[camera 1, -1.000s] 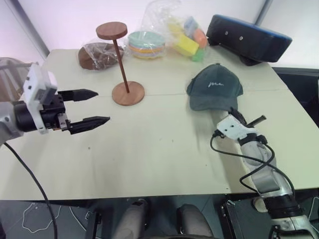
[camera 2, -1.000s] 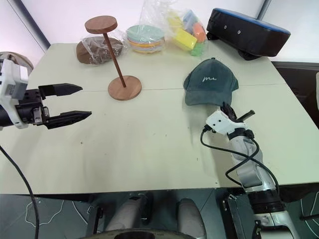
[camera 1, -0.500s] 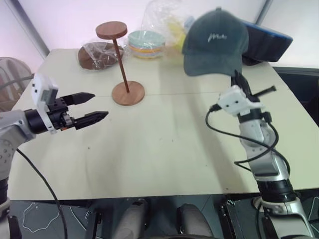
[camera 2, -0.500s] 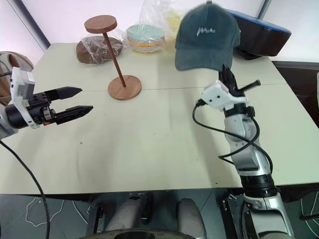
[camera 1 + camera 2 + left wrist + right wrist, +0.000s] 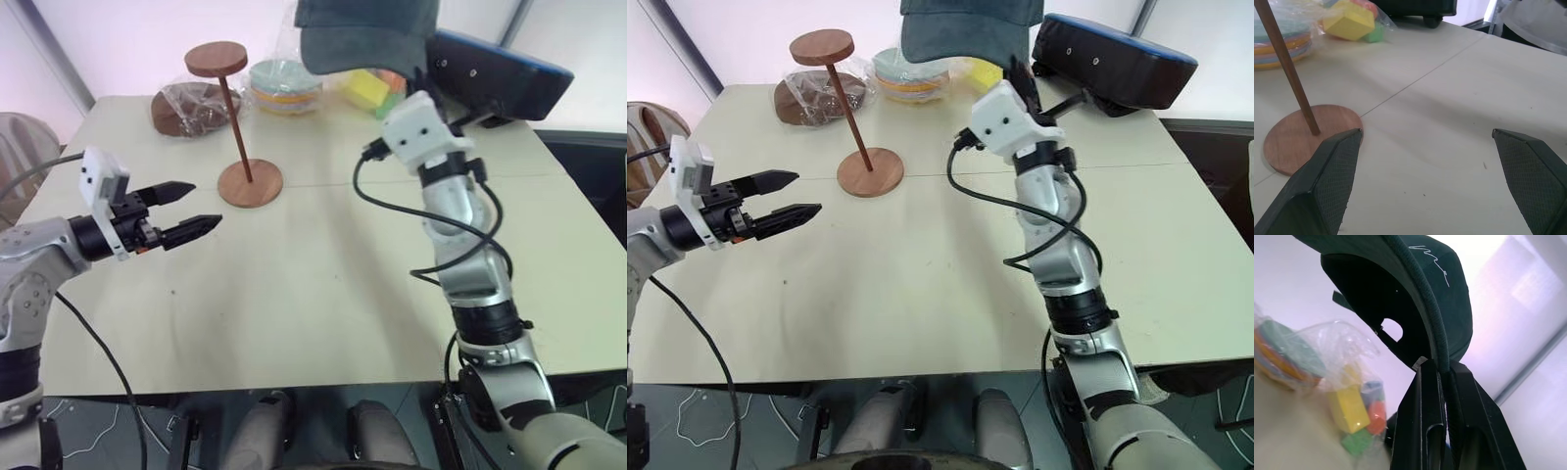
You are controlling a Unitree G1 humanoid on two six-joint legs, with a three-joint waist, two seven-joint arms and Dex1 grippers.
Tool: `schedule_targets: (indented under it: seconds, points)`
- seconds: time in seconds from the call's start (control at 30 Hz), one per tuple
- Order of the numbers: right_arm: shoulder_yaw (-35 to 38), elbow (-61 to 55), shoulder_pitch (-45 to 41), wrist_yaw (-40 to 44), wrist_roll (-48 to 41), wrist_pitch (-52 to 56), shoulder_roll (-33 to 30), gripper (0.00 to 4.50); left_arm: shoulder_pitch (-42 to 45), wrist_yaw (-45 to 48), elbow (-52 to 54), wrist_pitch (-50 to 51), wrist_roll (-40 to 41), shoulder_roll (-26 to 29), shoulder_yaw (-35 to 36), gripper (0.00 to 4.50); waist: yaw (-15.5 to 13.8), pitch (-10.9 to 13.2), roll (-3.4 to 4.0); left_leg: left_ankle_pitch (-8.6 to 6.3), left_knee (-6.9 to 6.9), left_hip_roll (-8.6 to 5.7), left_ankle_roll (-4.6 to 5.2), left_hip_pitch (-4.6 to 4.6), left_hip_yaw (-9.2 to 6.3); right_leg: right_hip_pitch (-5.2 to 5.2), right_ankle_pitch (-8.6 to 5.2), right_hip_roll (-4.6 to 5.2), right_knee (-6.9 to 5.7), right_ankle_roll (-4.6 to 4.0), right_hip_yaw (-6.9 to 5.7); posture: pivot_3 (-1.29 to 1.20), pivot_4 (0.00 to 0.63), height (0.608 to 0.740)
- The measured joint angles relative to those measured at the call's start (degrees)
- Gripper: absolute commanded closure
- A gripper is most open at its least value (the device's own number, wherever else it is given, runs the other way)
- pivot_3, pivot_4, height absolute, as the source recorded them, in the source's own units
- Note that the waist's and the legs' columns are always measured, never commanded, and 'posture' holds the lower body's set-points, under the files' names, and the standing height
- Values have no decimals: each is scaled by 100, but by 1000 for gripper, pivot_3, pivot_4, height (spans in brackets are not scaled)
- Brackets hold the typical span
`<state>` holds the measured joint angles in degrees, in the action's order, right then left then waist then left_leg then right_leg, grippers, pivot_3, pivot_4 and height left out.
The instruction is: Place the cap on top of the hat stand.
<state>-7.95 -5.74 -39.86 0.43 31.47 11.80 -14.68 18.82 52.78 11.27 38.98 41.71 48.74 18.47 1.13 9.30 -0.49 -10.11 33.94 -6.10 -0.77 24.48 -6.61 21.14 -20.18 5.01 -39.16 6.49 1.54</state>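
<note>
Right pincer (image 5: 1442, 382) clamped on brim of dark teal-grey soft cap (image 5: 364, 34), raised right of reddish-brown wooden hat stand (image 5: 235, 127); left pincer (image 5: 201, 209) wide, near stand base.

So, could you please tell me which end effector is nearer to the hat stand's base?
Left. The left end effector hovers open just beside the hat stand base; the right end effector holds the cap high above the table.

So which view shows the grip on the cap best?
The right wrist view: the right gripper pinches the cap by its brim edge. Both eye views show the cap lifted and cropped at the top.
</note>
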Motion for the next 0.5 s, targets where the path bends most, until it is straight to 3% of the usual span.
schedule_targets:
  seconds: [0.5]
  points:
    - [-505, 850, -997, -216, -115, -914, 557, 4477, -3, -93, 40, -6, -2, -41, 6, 0, 10, 0, 0, 4, -5, 0, -7, 0, 0, 7, 0, -2, -6, 0, 0, 0, 150, 740]
